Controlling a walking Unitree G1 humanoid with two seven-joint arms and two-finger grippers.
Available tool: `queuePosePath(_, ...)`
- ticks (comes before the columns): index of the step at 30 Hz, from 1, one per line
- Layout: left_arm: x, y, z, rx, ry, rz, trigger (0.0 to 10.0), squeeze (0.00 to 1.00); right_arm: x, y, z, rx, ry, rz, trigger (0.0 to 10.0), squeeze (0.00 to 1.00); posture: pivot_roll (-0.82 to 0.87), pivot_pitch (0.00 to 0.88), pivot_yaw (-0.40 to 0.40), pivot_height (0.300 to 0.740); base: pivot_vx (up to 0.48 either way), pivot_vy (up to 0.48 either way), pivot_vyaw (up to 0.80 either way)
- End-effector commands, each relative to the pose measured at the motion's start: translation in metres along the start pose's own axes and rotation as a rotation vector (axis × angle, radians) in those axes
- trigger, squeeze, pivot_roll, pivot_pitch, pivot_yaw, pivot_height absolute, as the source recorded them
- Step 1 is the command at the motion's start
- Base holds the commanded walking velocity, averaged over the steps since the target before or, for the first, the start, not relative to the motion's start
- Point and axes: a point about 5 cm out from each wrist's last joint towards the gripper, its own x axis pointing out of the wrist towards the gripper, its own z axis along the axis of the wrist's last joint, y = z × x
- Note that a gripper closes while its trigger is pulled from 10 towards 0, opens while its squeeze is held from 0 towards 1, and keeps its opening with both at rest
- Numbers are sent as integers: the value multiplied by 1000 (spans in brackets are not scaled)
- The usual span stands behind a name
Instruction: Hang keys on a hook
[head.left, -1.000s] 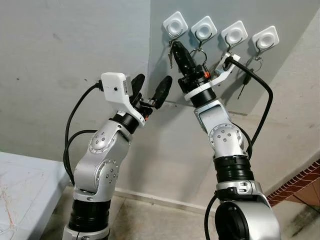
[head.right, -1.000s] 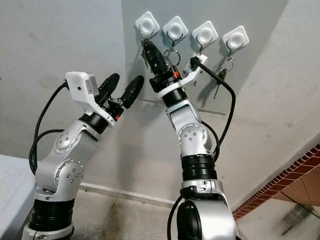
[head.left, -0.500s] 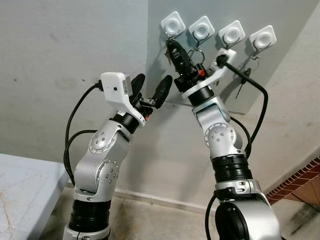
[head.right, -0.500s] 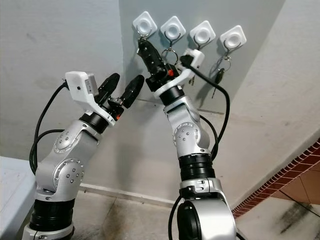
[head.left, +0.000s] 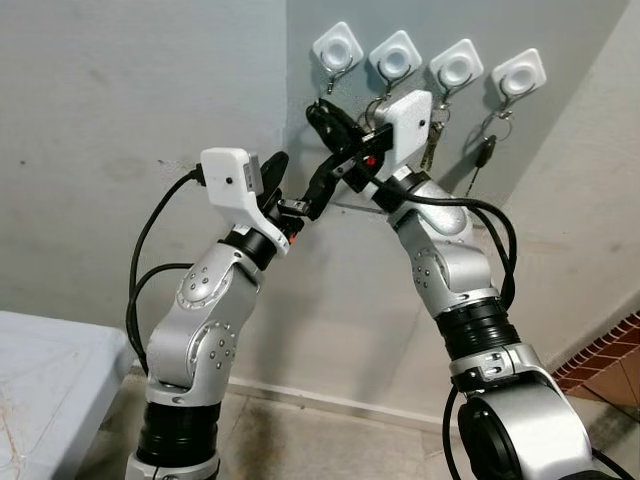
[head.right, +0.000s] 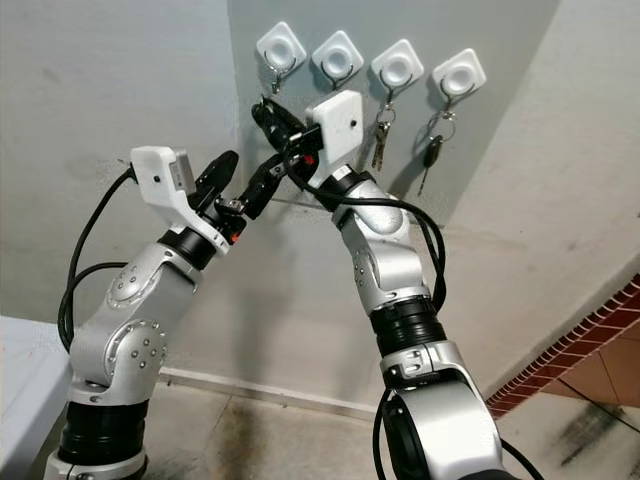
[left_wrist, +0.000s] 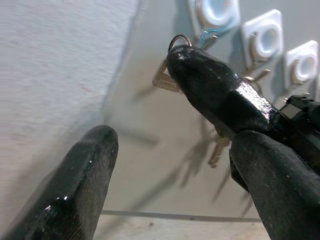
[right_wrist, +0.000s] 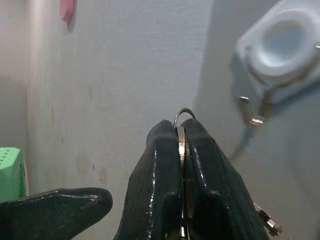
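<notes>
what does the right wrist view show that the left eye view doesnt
The right wrist view shows the key up close, pinched between the right claw's fingers with its ring sticking out, plus a green thing off to one side. The left eye view shows all four hooks, keys already hanging, and the open left claw. Both show the right claw just below the first hook.

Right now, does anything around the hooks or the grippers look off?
One thing: the right gripper is shut on the keys, ring poking past its fingertips, but below and beside the leftmost hook, which is bare. The keys on the two right hooks hang straight. The left gripper waits open.
</notes>
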Motion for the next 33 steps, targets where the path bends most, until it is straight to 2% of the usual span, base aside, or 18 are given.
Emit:
queuePosePath(1, 5, -10, 6, -1, -25, -34, 10000, 0, 5, 12, -6, -39, 40, 66, 10000, 0, 35, 0, -63, 740, 0, 0, 0)
queuePosePath(8, 5, -10, 6, -9, -24, -32, 10000, 0, 2, 11, -14, -8, 52, 38, 10000, 0, 35, 0, -63, 740, 0, 0, 0)
queuePosePath(12, 4, -10, 6, -9, -24, -34, 10000, 0, 0, 5, -10, 148, -21, -33, 10000, 0, 34, 0, -61, 740, 0, 0, 0)
queuePosePath(13, 4, -10, 6, -9, -24, -34, 10000, 0, 0, 5, -10, 148, -21, -33, 10000, 0, 34, 0, -61, 740, 0, 0, 0)
queuePosePath(14, 5, -10, 6, -9, -23, -33, 10000, 0, -1, 2, -8, 199, -50, -55, 10000, 0, 34, 0, -61, 740, 0, 0, 0)
queuePosePath(15, 4, -10, 6, -9, -23, -33, 10000, 0, -2, 1, -7, 212, -60, -61, 10000, 0, 34, 0, -59, 740, 0, 0, 0)
queuePosePath(23, 5, -11, 6, -12, -19, -36, 10000, 0, -5, 0, -2, 278, -115, -69, 10000, 0, 29, 0, -56, 740, 0, 0, 0)
queuePosePath(33, 4, -11, 5, -12, -17, -36, 10000, 0, -6, -6, 16, 340, -229, -86, 10000, 0, 32, 0, -55, 740, 0, 0, 0)
